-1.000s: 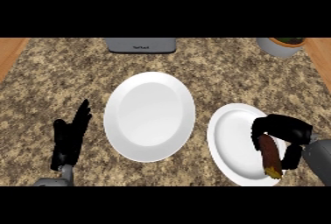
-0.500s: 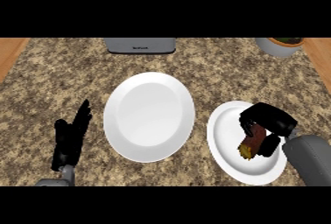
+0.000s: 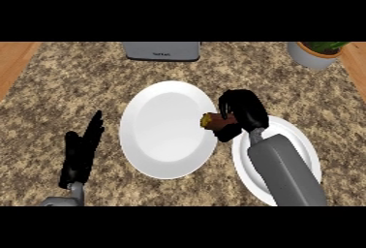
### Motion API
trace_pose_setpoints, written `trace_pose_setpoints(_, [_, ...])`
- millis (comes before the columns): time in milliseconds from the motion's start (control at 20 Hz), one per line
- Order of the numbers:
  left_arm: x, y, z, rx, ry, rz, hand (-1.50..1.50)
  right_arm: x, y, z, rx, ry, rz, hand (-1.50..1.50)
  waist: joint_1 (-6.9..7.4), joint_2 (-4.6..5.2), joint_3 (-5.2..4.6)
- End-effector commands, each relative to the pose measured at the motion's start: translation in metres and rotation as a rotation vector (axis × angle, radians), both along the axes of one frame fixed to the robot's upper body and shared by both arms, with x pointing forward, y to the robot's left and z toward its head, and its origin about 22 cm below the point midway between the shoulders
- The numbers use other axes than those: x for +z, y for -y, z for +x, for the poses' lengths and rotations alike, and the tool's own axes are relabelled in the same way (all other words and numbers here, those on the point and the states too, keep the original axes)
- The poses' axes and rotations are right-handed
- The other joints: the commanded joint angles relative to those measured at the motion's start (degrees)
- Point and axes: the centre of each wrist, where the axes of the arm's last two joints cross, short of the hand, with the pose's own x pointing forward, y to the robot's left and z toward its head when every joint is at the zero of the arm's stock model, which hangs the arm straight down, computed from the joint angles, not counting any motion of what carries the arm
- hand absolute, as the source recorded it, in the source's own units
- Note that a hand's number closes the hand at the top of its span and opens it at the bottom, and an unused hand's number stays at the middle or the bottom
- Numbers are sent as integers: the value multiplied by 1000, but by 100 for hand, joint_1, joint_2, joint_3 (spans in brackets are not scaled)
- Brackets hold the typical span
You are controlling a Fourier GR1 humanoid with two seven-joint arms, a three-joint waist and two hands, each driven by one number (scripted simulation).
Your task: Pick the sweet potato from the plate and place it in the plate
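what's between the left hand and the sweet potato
In the head view, the larger white plate lies between the resting left hand and the sweet potato, which the right hand holds at that plate's right rim.

One marking only was found: a short, dark line of lettering was printed on the front face of the grey rectangular appliance (image 3: pixel 160 50) that stood at the far edge of the speckled brown stone table (image 3: pixel 64 92). The lettering was too small and faint to be read, so no word, brand or number could be made out from it. No writing, label or sign was seen on any other thing in the head view.
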Motion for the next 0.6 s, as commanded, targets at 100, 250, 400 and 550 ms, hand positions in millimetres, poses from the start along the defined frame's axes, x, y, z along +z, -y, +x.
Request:
trace_pose_setpoints(100, [-1, 4, 2, -23, -4, -6, 0, 54, -59, 5, -312, 258, 58, 150, 129, -24, -5])
trace_pose_setpoints(250, [4, 6, 8, -31, -2, -2, 0, 75, -78, 6, -453, 347, 36, 150, 153, -5, 1])
trace_pose_setpoints(400, [3, 10, 10, -47, 11, 4, 0, 83, -96, 5, -601, 363, 25, 150, 272, 60, 7])
trace_pose_setpoints(550, [10, 12, 16, -63, 26, 7, 0, 98, -120, 4, -732, 370, -7, 150, 378, 109, 20])
